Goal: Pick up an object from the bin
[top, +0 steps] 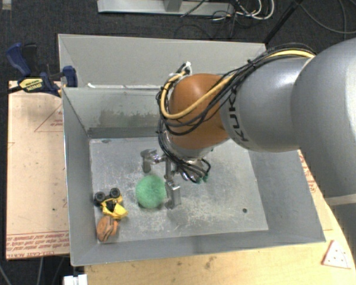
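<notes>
Robotics lab, KUKA arm (273,108), metal bin (77,159)

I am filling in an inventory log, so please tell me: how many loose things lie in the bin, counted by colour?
Green round lump: 1
Yellow and black small toy: 1
Brown oval piece: 1
Total: 3

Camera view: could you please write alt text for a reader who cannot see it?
The gripper, fingers open, is low in the grey bin, right beside a green ball. A yellow-and-black toy and a brown object lie near the bin's corner at the view's lower left.
</notes>
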Robot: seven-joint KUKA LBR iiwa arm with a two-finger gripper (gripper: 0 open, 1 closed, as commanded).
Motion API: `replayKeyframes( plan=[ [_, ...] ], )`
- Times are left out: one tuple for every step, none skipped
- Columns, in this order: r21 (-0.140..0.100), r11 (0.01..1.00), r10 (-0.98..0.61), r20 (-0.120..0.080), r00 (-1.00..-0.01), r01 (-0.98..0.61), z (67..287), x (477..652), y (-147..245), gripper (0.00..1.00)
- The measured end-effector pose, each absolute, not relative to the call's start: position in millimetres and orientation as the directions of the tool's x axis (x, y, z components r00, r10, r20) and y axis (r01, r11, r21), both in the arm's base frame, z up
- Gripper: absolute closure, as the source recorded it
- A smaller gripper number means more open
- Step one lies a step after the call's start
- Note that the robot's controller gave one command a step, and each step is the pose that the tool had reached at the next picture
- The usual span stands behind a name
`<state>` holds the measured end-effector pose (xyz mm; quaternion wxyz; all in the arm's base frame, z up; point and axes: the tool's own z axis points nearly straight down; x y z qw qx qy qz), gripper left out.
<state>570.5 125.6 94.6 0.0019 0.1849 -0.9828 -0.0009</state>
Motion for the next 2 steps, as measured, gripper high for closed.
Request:
replayKeyframes(
  plan=[
    [0.001,0.954,-0.301,0.0,-0.954,-0.301,100.0,539.2,146.2,0.0],
    [0.001,0.956,-0.294,-0.001,-0.956,-0.294,68.0,557.2,136.4,0.0]
  ],
)
